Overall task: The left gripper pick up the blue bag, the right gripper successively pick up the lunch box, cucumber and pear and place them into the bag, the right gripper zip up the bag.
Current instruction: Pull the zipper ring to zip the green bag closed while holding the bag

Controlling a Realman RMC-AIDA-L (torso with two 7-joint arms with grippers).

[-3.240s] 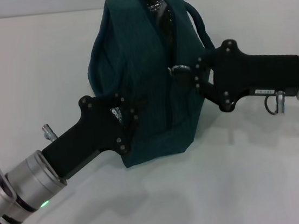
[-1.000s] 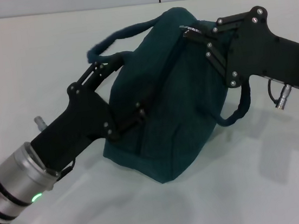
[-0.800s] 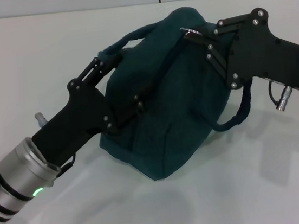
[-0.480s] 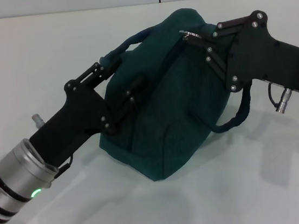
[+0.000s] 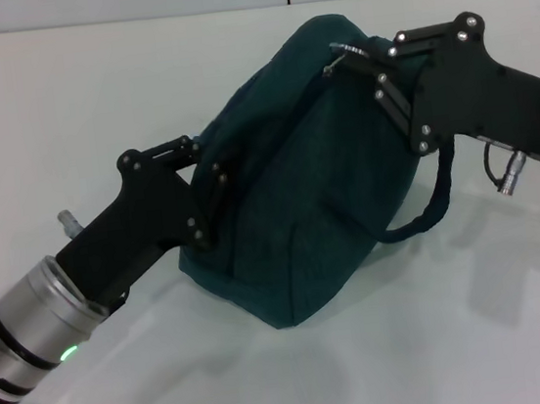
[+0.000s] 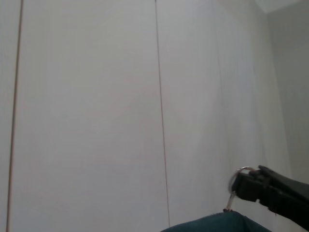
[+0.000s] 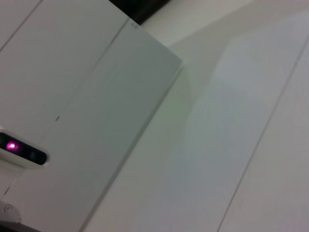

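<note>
I'm looking down on a plain white table (image 5: 63,119) that fills nearly the whole head view, lit evenly with soft shadows on its near part. Along its far edge runs a pale wall (image 5: 127,1) split by thin dark seams. My left wrist camera shows white wall panels (image 6: 87,116) with thin vertical seams, and my right wrist camera shows more white panels (image 7: 231,121) and a small pink light (image 7: 10,145) on a white device.

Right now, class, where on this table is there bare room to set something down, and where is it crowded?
Bare table lies beyond the left gripper, and also nearer the robot than the blue bag. It is crowded mid-table, where both arms meet the bag, the right gripper at the zipper pull.
</note>
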